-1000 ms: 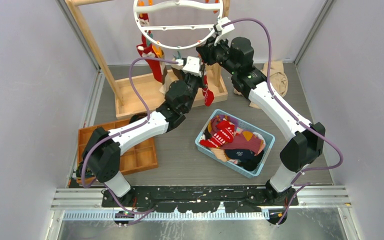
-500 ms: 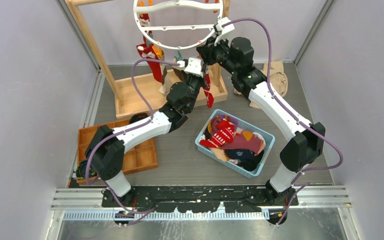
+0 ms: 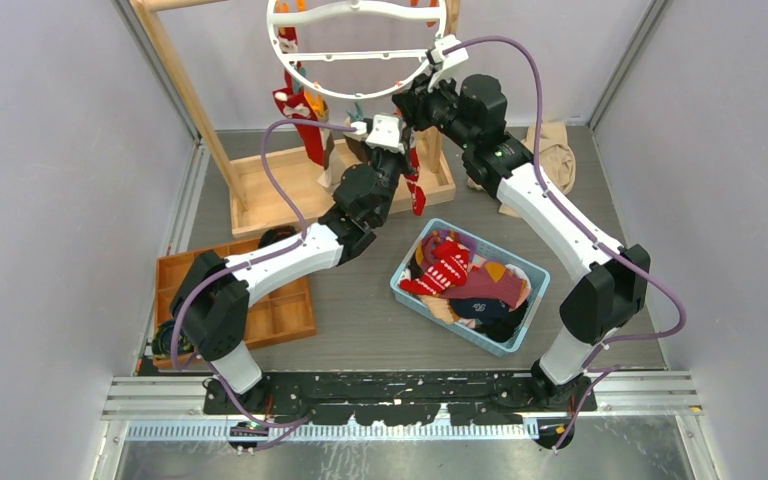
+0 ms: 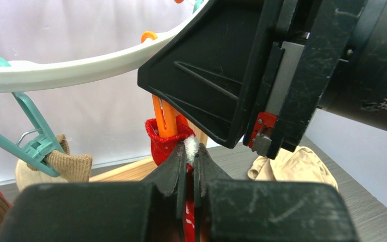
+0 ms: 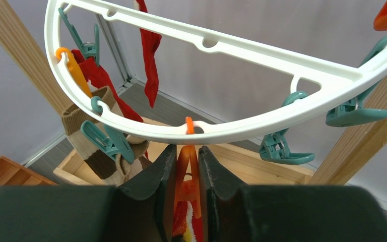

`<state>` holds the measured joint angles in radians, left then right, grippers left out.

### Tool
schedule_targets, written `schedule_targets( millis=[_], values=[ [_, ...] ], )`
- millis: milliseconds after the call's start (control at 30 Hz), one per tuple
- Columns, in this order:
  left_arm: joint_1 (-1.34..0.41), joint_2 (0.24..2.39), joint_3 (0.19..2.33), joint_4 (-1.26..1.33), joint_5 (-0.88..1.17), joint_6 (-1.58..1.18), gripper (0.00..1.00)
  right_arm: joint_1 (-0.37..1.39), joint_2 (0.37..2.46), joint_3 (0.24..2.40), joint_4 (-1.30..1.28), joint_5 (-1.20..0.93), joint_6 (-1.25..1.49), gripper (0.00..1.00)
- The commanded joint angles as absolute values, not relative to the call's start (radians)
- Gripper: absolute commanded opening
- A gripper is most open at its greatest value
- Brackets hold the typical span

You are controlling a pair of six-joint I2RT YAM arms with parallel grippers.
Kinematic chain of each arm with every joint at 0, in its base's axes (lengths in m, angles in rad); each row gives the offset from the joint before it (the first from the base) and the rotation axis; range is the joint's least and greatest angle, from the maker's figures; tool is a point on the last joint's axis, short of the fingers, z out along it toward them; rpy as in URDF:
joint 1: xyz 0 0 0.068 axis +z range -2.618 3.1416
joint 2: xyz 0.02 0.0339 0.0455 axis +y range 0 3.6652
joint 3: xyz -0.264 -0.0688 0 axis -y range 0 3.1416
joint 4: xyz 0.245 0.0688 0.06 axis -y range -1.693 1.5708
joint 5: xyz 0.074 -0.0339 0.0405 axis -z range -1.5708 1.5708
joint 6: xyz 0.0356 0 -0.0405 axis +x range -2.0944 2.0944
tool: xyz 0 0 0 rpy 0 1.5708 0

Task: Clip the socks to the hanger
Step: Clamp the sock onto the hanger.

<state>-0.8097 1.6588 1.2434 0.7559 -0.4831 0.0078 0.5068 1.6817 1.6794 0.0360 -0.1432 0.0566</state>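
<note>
Left fingers [image 4: 171,174] clamp the cuff of the red sock [image 4: 161,143] at centre frame; my right fingers [image 5: 153,176] squeeze the orange clip [image 5: 185,164] at lower centre, under the hanger [image 5: 242,123] rim.

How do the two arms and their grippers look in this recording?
The left arm and right arm have white links between bulky black joints. A purple cable loops to each white wrist mount. The left gripper and right gripper have black wedge-shaped fingers.
</note>
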Motion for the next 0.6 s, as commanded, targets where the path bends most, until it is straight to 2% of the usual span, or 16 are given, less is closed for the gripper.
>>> schedule_targets(
  millis=[0,167,500,567],
  values=[
    [-0.79,1.634,1.269,0.792,-0.548,0.005,0.0,0.508,1.658,1.689,-0.052,-0.15,0.075,0.18],
    [-0.789,1.632,1.266,0.786,-0.553,0.005,0.0,0.51,1.656,1.69,-0.042,-0.153,0.083,0.31],
    [-0.786,1.638,1.286,0.774,-0.557,0.005,0.0,0.504,1.636,1.674,-0.005,-0.159,0.102,0.48],
    [-0.785,1.639,1.292,0.773,-0.557,0.005,0.0,0.504,1.632,1.67,-0.004,-0.161,0.106,0.55]
  ],
)
